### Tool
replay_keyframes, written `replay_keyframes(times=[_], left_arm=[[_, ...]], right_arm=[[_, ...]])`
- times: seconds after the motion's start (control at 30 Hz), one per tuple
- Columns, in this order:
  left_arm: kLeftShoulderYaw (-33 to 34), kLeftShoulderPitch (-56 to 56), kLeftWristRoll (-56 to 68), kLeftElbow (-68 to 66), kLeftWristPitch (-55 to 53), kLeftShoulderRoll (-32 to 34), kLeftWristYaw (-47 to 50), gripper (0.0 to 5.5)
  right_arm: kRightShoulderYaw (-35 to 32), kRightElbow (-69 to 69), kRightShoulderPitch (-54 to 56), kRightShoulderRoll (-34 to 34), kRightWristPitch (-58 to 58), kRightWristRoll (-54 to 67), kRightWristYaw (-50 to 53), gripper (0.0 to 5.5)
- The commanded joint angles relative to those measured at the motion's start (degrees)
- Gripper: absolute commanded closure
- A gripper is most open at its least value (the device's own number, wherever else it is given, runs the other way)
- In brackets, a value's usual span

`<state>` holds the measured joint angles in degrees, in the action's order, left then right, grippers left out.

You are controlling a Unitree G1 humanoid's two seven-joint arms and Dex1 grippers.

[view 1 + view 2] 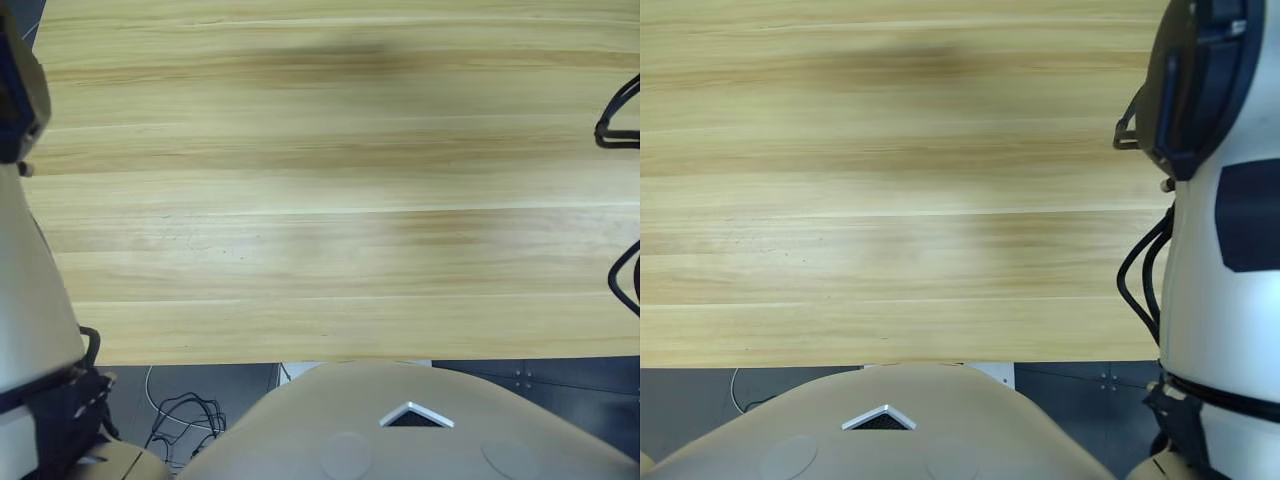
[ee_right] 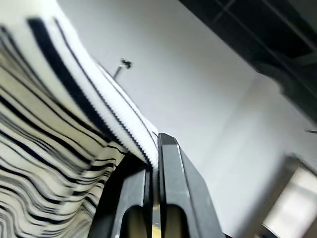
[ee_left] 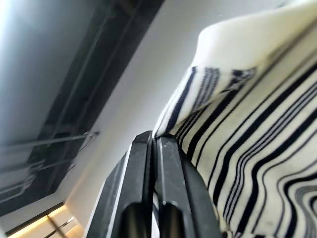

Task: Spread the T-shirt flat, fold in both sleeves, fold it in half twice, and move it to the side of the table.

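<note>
Wood table (image 1: 330, 200) fills the upper and middle of the head frame, with its front edge low in frame. Behind my wrists: ceiling and pale wall. Striped T-shirt (image 3: 257, 124) is off the table, held up in both my grippers. Left gripper (image 3: 154, 141) has its fingers pressed together on a shirt edge. Right gripper (image 2: 154, 151) is clamped on the ribbed edge. Step looks like spreading it flat. I'd lower both hands together, apart enough to tension the edge, lay the loose end on the wood first and release last.
</note>
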<state>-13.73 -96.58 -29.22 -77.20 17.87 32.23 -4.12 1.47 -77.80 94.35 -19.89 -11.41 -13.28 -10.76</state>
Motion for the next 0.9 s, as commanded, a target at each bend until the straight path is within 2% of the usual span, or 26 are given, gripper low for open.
replay_keyframes(times=[0.03,0.07,0.13,0.2,0.23,0.27,0.33,0.53,0.73,0.9], left_arm=[[-4.4,17.1,-1.6,1.9,13.3,2.4,-11.4,5.4],[-4.7,22.2,-0.4,3.7,18.6,4.2,-15.2,5.4],[-4.0,36.1,8.3,13.5,30.4,10.5,-29.3,5.4],[-2.9,53.4,23.1,33.9,31.0,21.0,-42.9,5.4],[-1.5,60.2,28.3,42.9,29.4,26.1,-46.2,5.4],[1.0,65.1,32.4,50.6,26.8,30.4,-48.0,5.4],[5.7,68.8,36.5,59.7,21.8,34.7,-49.5,5.4],[12.2,76.1,38.9,73.4,12.8,37.8,-50.7,5.4],[11.0,93.9,34.7,85.5,7.6,38.9,-53.8,5.4],[11.5,115.7,30.1,93.5,5.2,43.4,-58.5,5.4]], right_arm=[[-1.7,1.2,-12.6,-0.4,-0.8,4.1,-21.1,5.38],[-2.6,2.5,-16.4,-1.3,-0.9,6.2,-28.3,5.38],[-4.8,9.2,-26.4,-3.6,-0.7,12.6,-44.7,5.38],[-5.9,25.5,-40.4,-6.1,6.0,21.1,-57.8,5.38],[-6.2,33.9,-46.9,-7.2,9.8,24.7,-61.4,5.38],[-6.4,41.6,-52.7,-8.1,12.5,27.4,-63.1,5.38],[-7.2,50.5,-58.8,-9.0,16.1,30.4,-63.0,5.38],[-7.8,65.6,-66.5,-12.0,22.8,34.0,-62.3,5.38],[-3.4,78.5,-76.1,-17.7,24.2,33.5,-65.5,5.38],[-2.0,87.7,-79.3,-23.5,25.4,35.9,-70.2,5.38]])
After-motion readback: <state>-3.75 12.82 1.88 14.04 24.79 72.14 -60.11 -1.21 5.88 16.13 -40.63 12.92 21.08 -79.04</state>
